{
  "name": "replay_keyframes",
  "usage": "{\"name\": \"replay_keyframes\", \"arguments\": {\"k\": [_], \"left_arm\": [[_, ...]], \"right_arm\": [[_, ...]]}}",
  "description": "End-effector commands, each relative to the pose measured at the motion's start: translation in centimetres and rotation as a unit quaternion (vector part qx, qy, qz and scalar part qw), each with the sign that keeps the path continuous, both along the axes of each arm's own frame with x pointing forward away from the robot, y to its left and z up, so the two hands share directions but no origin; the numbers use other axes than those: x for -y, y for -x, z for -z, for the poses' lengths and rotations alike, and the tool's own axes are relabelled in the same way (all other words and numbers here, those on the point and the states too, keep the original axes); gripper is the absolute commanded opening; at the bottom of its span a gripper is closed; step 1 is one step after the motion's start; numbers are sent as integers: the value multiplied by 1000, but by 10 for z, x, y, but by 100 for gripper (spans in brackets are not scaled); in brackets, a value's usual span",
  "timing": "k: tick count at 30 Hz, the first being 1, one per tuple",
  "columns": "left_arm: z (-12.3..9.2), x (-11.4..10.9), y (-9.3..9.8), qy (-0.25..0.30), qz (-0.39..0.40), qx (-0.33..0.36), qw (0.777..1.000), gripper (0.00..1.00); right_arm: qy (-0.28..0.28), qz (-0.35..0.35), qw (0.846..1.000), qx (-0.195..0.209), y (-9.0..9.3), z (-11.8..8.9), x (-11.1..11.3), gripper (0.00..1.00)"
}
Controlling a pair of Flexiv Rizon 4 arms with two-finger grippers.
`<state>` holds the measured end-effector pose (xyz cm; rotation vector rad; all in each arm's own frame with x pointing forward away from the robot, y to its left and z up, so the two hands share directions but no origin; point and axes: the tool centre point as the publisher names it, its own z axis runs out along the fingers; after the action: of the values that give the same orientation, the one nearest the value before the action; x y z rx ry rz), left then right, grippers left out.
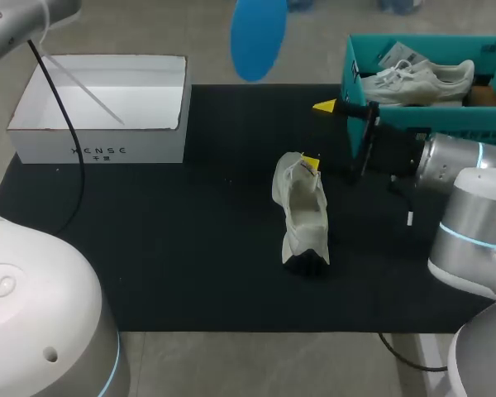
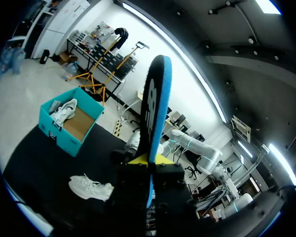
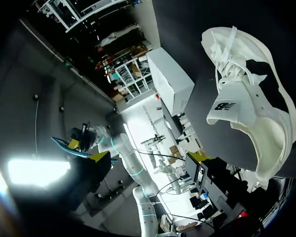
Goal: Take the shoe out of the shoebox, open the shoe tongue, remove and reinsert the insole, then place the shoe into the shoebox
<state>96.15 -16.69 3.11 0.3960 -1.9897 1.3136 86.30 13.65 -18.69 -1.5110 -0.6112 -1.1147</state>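
Item: shoe (image 1: 302,215), white. Lies on the black mat (image 1: 190,248), mid-table, out of the box. Long axis runs from the far side of the mat toward the near edge, slightly slanted. In the right wrist view shows its tongue pulled up and a dark, open mouth.

Item: insole (image 2: 155,98), blue. Stands on edge, upright, clamped at its lower end between the two yellow tips of the left gripper (image 2: 149,160). Hangs high over the far edge of the mat, between the white shoebox (image 1: 99,149) and the teal box (image 1: 446,132).

Key relation: shoe lies below the insole and nearer the robot, a little toward the right arm's side. Insole upright, shoe flat along the mat, so probably calls for tipping the insole into line with the shoe's long axis before it can enter the mouth.

Item: right gripper (image 1: 318,134). Comes in level from the right, much the nearer of the two to the shoe. Spread wide, nothing between the fingers. One yellow tip sits at the shoe's far end; cannot tell whether it touches. Looks placed to steady the shoe.

Stage, as judged: insole out, reinsertion not yet done.

Other: white shoebox, far left corner of the mat. Teal box, far right, containing a second shoe (image 1: 422,81).
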Motion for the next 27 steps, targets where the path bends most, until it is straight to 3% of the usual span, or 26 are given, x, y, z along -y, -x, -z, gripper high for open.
{"name": "replay_keyframes", "arguments": {"k": [1,11,27], "left_arm": [[0,-1,-1,-1,1,0,1000,0],[0,-1,-1,-1,1,0,1000,0],[0,-1,-1,-1,1,0,1000,0]], "right_arm": [[38,-49,998,-2,-7,-6,-2,100],[50,-104,993,27,-11,-13,-12,100],[69,-111,990,57,-10,-19,-15,100]]}}
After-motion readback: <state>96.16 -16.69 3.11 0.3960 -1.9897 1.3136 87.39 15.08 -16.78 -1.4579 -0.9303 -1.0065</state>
